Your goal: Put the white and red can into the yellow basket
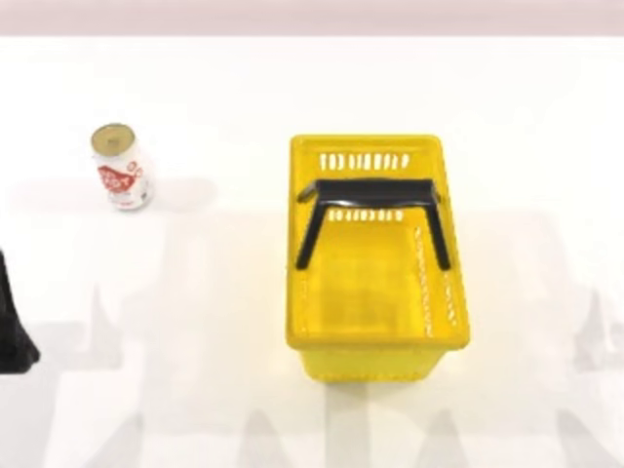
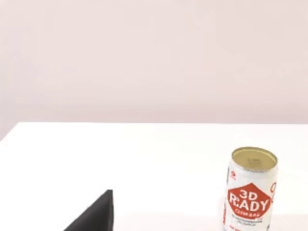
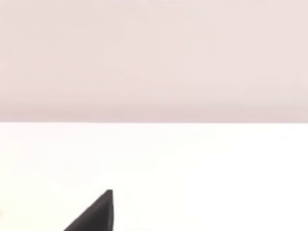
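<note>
The white and red can (image 1: 122,168) stands upright on the white table at the back left, its dull gold top facing up. In the left wrist view the can (image 2: 250,192) is ahead of my left gripper (image 2: 96,216) and apart from it; only a black corner of that gripper shows. My left arm (image 1: 12,331) sits at the table's left edge, nearer the front than the can. The yellow basket (image 1: 370,363) stands in the middle, with its black handle (image 1: 370,192) across the back half. Of my right gripper (image 3: 96,216), only a black corner shows, over bare table.
A pale pink wall (image 1: 312,15) runs behind the table's far edge. The white tabletop (image 1: 214,292) lies bare between the can and the basket. Nothing shows inside the basket.
</note>
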